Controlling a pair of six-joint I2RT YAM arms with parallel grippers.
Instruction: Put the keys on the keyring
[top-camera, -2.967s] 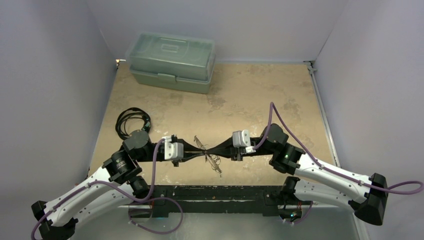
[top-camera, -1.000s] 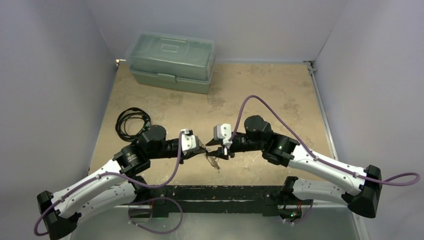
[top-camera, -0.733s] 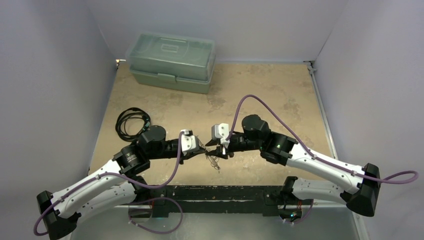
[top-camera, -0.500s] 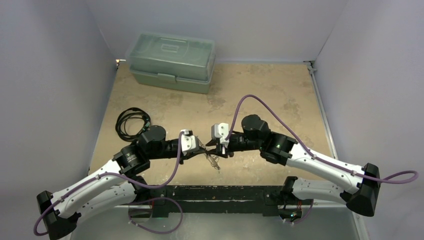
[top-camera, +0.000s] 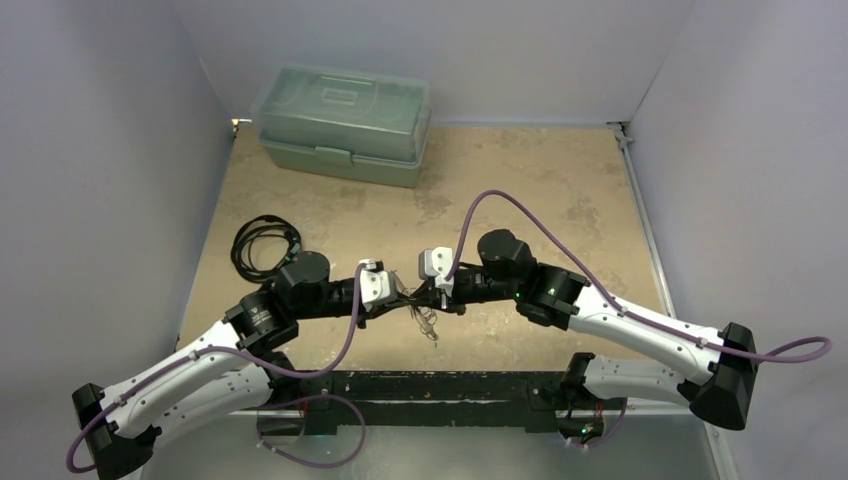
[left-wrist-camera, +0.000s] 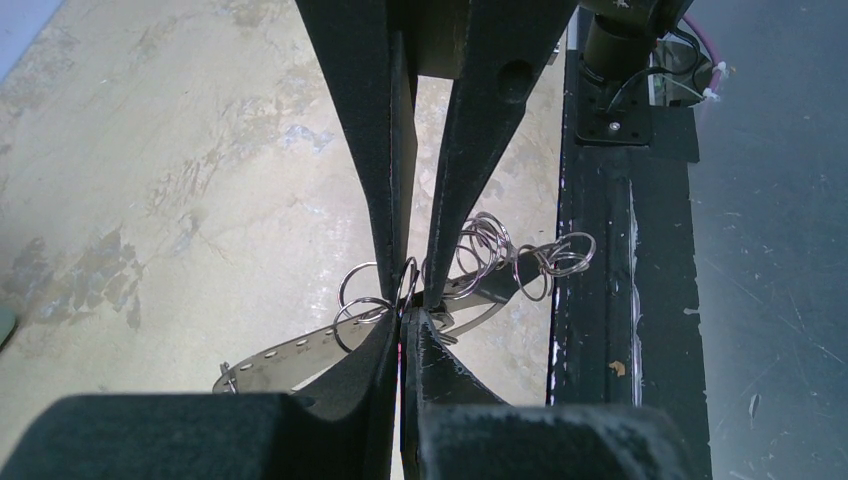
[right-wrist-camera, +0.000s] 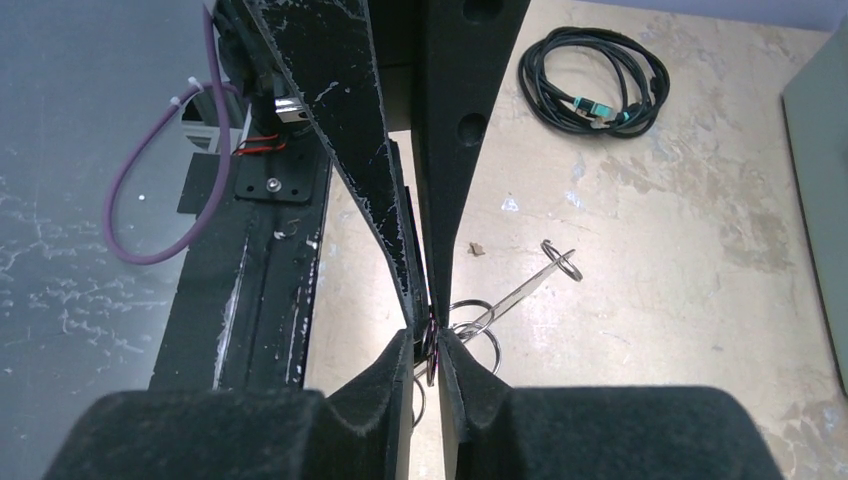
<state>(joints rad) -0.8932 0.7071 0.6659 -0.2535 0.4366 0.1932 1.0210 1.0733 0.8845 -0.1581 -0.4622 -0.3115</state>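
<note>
The two arms meet tip to tip over the near middle of the desk (top-camera: 520, 200), just beyond the black base rail (top-camera: 440, 385) that carries them. The left gripper (left-wrist-camera: 404, 326) has its jaws pressed together on the keyring (left-wrist-camera: 300, 348), at the spot where the pale flat strip meets its bunch of thin wire rings (left-wrist-camera: 485, 240). From that pinch the strip slants away over the tan surface, ending in one small ring, while the other rings fan out on the rail side of the fingers. In the overhead view the whole bundle hangs just below the touching fingertips, lifted off the desk. The right gripper (right-wrist-camera: 431, 352) comes in from the opposite side, nose to nose with the left. Its jaws stand only a narrow slit apart, and a thin loop of wire sits in that slit. Whether they actually clamp it cannot be told. The small pieces among the rings are too fine to tell whether any is a key. A coiled black cable (top-camera: 262, 243) lies well apart on the left side of the desk. A lidded pale green plastic box (top-camera: 345, 122) stands at the far left corner against the wall.
</note>
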